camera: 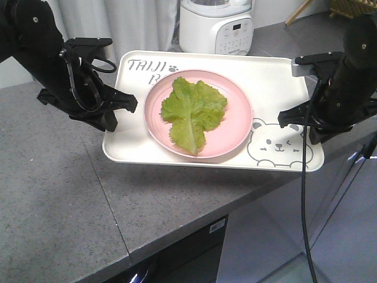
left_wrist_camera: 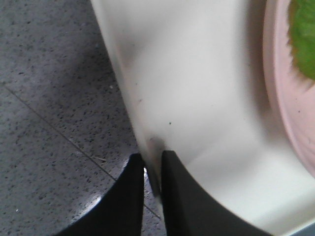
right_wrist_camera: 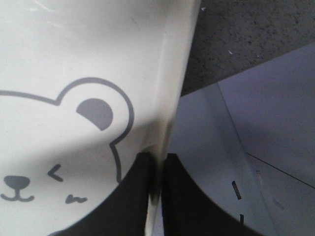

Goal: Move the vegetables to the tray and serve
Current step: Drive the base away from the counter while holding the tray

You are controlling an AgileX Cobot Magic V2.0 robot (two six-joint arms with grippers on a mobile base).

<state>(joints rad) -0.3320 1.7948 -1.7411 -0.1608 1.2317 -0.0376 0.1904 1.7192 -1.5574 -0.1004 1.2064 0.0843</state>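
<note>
1. The left tool (camera: 122,112) (left_wrist_camera: 151,160) is pinched almost closed on the left rim of the tray (camera: 277,76) (left_wrist_camera: 197,98). In the left wrist view only a thin slit shows between its two black fingers (left_wrist_camera: 130,196), and the rim sits in that slit. One finger lies on the outer side over the desk (camera: 59,188) (left_wrist_camera: 49,98), the other on the inner side over the tray's floor.
2. The right tool (camera: 294,125) (right_wrist_camera: 157,160) is clamped the same way on the tray's right rim (right_wrist_camera: 74,49), one finger on each side of the raised edge and hardly any gap left.
3. Just inside the right tool is the winking bear face (camera: 277,144) (right_wrist_camera: 49,162) printed on the tray. The grey lettering (camera: 147,66) sits at the far left corner.
4. A round pink plate (camera: 230,132) (left_wrist_camera: 280,98) stands in the middle of the tray, between the two tools and apart from both.
5. The lettuce leaf (camera: 191,112) (left_wrist_camera: 305,39) lies flat on the plate, its paler rib pointing toward the near edge.
6. The tray is at the desk's right end, its right side reaching past the desk edge over the grey cabinet front (camera: 353,224) (right_wrist_camera: 266,123). It is lifted off the desk.
7. A white kitchen appliance (camera: 215,26) stands behind the tray, and a black cable (camera: 303,194) hangs down from the right arm.
</note>
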